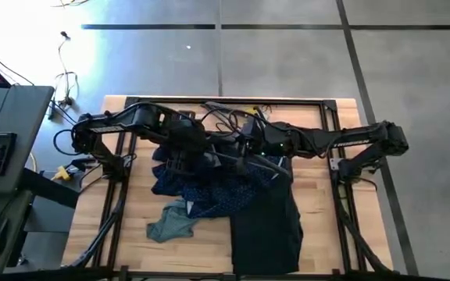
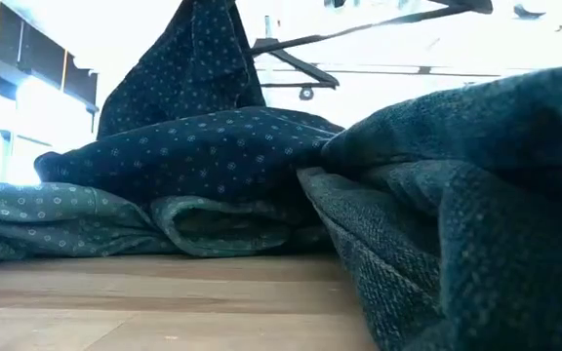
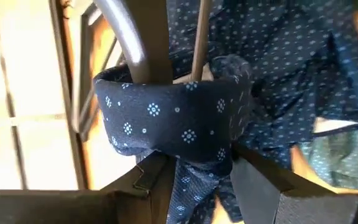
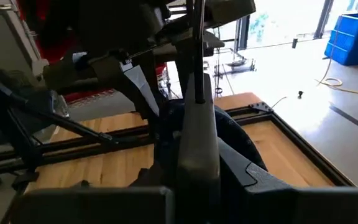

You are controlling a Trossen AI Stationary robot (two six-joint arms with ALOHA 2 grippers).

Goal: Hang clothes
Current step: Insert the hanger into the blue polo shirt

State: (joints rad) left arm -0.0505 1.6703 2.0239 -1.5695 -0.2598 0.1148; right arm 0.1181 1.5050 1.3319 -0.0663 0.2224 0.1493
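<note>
Black trousers cut off by the high view's bottom edge

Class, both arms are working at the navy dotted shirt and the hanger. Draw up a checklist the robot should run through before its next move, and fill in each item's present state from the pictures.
1. Left gripper has cloth of the navy dotted shirt: ok, the left wrist view shows its fingers shut on a bunched fold.
2. Right gripper holds the hanger: ok, a grey piece of it sits clamped between the fingers.
3. Shirt lifted off the pile: ok, the low view shows one peak pulled up.
4. Hanger threaded inside the shirt: cannot tell.
5. Teal shirt clear of the work: not ok, it lies partly under the navy shirt at the near side.
6. Black trousers free of the navy shirt: not ok, they overlap.
</note>
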